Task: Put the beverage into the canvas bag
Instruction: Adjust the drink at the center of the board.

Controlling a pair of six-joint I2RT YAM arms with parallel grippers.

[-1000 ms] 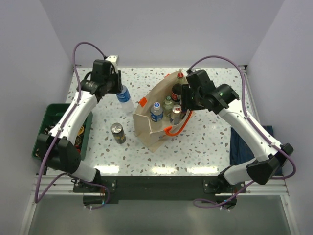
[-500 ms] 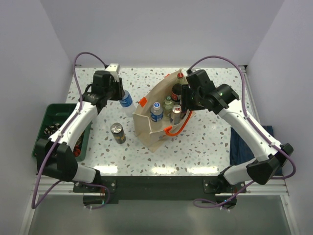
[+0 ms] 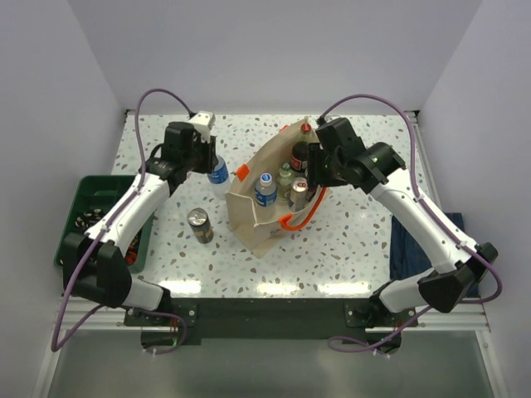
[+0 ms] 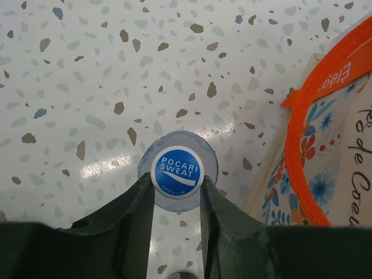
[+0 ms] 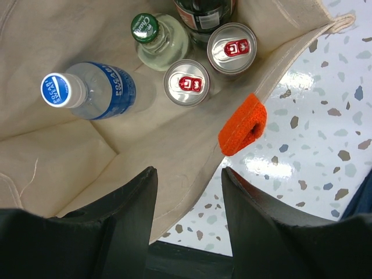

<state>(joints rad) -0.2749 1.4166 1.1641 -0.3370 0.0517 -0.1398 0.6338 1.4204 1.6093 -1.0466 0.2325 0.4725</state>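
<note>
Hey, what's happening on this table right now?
The left gripper holds a Pocari Sweat bottle by its neck, beside the canvas bag. The right gripper straddles the bag's rim, jaws apart. Several bottles and cans already stand inside; one can waits on the table.

Blue-capped bottle [image 4: 176,171] beside open canvas bag [image 3: 246,214]

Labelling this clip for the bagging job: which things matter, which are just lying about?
Job: canvas bag, Pocari Sweat bottle in left gripper, right gripper astride the bag's wall, drinks inside, loose can.
Lying about: green tray, blue cloth.
</note>
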